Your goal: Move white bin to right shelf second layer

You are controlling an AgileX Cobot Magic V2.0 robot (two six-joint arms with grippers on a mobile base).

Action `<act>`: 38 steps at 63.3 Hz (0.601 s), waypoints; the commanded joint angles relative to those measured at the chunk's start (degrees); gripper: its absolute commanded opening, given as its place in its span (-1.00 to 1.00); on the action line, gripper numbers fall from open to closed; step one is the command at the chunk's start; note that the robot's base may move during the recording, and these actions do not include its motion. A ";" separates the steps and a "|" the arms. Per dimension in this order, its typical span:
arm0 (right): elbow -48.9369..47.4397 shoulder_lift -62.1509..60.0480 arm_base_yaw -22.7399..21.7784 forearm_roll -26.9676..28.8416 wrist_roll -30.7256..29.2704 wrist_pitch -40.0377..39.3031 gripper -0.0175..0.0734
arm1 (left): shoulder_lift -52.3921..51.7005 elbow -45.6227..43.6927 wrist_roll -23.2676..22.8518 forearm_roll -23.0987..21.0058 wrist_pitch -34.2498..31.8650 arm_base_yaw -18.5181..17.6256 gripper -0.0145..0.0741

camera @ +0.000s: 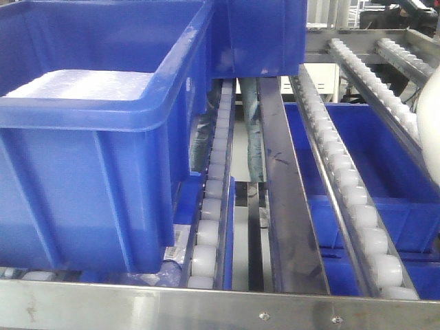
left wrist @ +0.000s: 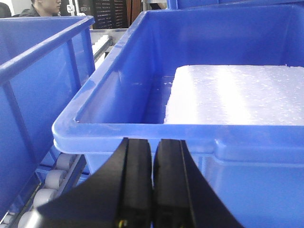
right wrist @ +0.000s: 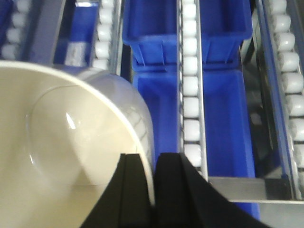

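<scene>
The white bin (right wrist: 61,142) is glossy cream plastic with a rounded mouth and smooth curved wall. The right pincer (right wrist: 153,190) pinches its rim, one finger inside and one outside, holding it above the roller shelf (right wrist: 190,95). The left pincer (left wrist: 153,190) is pressed together, just before one blue crate (left wrist: 190,137); a second crate (left wrist: 38,76) sits beside it.

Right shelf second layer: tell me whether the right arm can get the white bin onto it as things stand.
Probably yes. The right gripper is shut on the white bin rim, above the roller tracks. The tracks under the bin look bare; the blue crate sits on the left side.
</scene>
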 commanded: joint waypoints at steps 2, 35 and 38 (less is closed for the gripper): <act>-2.36 5.21 -0.24 -1.85 -0.37 -4.98 -0.49 | -0.75 2.11 -0.15 -0.35 -4.84 -0.11 -0.48; -12.93 35.65 -0.24 -4.49 -0.37 -5.11 -0.49 | -0.75 2.11 -0.15 -0.35 -4.84 -0.11 -0.48; -12.93 36.93 -0.24 -4.49 -0.37 -5.11 -0.49 | -0.75 2.11 -0.15 -0.35 -4.84 -0.11 -0.48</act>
